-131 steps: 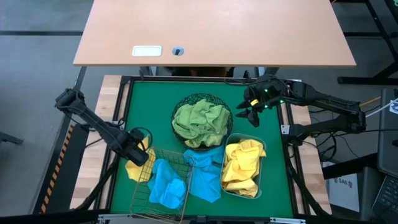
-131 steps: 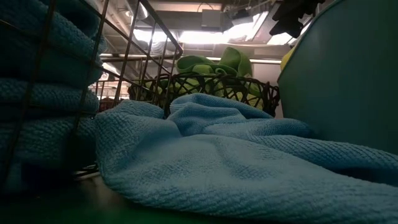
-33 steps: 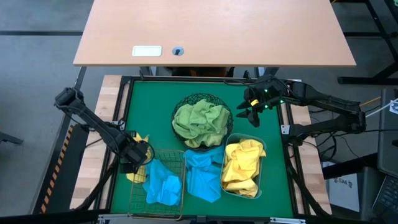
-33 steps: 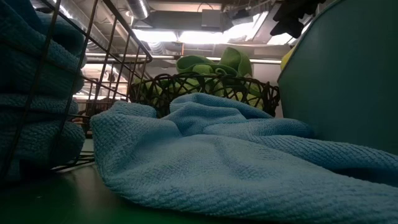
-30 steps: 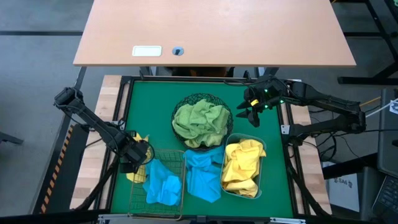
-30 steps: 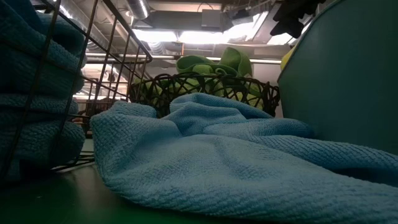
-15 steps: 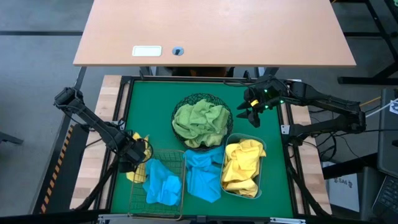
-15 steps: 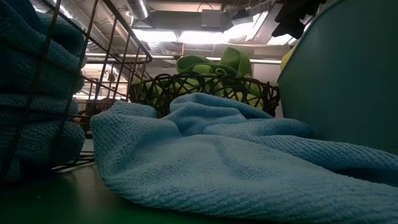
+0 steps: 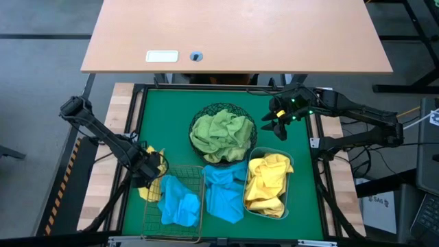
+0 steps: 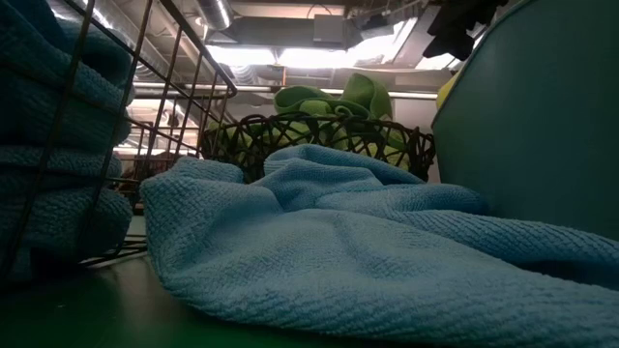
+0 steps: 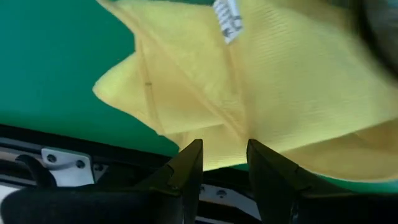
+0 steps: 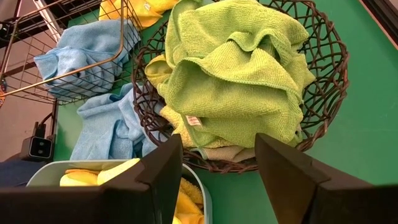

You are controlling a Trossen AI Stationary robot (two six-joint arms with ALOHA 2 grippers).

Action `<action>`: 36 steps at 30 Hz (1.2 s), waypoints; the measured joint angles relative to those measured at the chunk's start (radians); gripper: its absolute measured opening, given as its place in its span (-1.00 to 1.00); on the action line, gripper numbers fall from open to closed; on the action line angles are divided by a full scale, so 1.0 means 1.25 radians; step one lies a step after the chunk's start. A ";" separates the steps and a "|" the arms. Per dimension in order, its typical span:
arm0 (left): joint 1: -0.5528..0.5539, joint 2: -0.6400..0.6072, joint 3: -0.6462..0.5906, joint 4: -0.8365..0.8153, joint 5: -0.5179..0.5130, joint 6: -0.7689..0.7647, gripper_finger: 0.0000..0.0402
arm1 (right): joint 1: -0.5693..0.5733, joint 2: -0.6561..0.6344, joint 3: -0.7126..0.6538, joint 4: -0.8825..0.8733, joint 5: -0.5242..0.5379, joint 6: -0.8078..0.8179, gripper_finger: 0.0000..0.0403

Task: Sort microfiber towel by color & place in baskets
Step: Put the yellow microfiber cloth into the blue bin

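A yellow towel (image 9: pixel 146 189) lies on the green table at the left, beside the copper basket (image 9: pixel 195 169), which holds blue towels (image 9: pixel 180 203). My left gripper (image 9: pixel 147 169) points down onto this yellow towel (image 11: pixel 261 74) and is part open above it. Another blue towel (image 9: pixel 223 192) lies on the table between the copper basket and the tub (image 9: pixel 291 165), which holds yellow towels (image 9: pixel 266 182). Green towels (image 9: pixel 221 133) fill the round black bowl (image 9: pixel 204 110). My right gripper (image 9: pixel 277 124) hangs open above the table, right of the bowl. My left gripper comes from above, pointing down, and hovers over the yellow towel (image 11: pixel 239 127) with nothing between its two fingers, close to the towel's edge. Creases run together toward the gap. The towel lies spread on the table.
The black bowl (image 12: pixel 336 81) with green towels (image 12: pixel 236 68) sits in the middle of the table, the tub at the near right, the copper basket at the near left. Green table shows bare at the far left (image 9: pixel 164 116) and right of the tub.
My left gripper has turned a good deal over the yellow towel, staying in the same place. The copper basket has shifted with its blue towels; my right gripper has kept still.
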 joint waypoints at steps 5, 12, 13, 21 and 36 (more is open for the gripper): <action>0.001 0.000 -0.025 0.013 -0.020 0.000 -0.41 | 0.000 0.000 0.000 0.000 0.000 0.000 0.00; 0.001 0.000 -0.032 0.052 -0.019 -0.001 -0.41 | 0.000 0.000 0.000 0.000 0.000 0.004 0.00; 0.001 0.000 -0.032 0.052 -0.010 -0.001 -0.41 | 0.000 0.000 0.000 0.000 0.000 0.004 0.00; 0.001 0.000 -0.016 0.036 0.088 -0.025 -0.41 | 0.000 0.000 0.000 0.000 0.000 0.005 0.00; 0.001 0.000 -0.003 0.038 0.126 -0.024 -0.41 | 0.000 0.000 0.000 0.001 0.002 0.006 0.00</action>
